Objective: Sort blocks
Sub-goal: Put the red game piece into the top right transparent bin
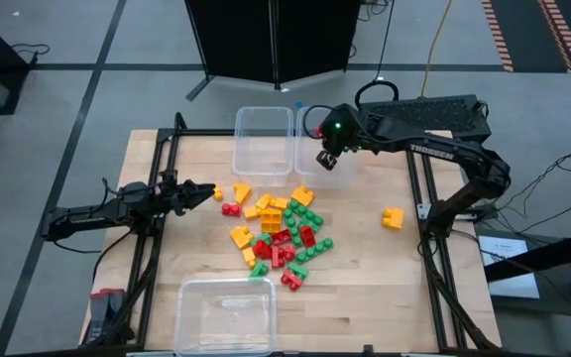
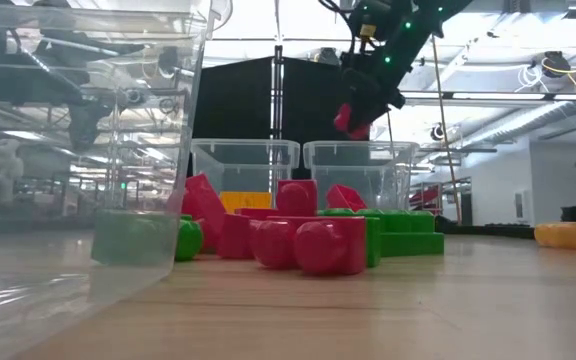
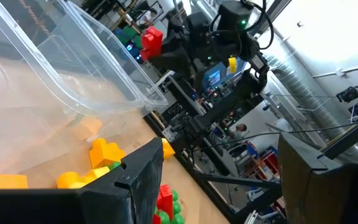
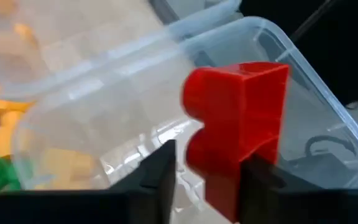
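Observation:
Red, green and yellow-orange blocks [image 1: 281, 233] lie in a loose pile mid-table, and they also show in the low view [image 2: 308, 240]. One yellow block [image 1: 393, 218] rests alone toward the right. My right gripper [image 1: 327, 157] hangs over the right-hand far tub [image 1: 308, 124] and is opening to release a red block [image 2: 351, 118]. My left gripper [image 1: 206, 190] sits high at the pile's left edge with its fingers open and touches nothing. Yellow blocks [image 3: 104, 155] lie below and beyond its fingertips. My right gripper has the red block [image 4: 241, 124] between its two fingers [image 4: 160, 168], which are parting at its lower part. The fingers come from above, pointing down. The block is lifted clear and hangs over the tub's opening [image 4: 166, 99].
Two clear tubs stand side by side at the far edge, the left one [image 1: 264, 139] beside the one under my right gripper. A third clear tub [image 1: 226, 315] stands at the near edge. Bare wood shows right of the pile [image 1: 365, 278].

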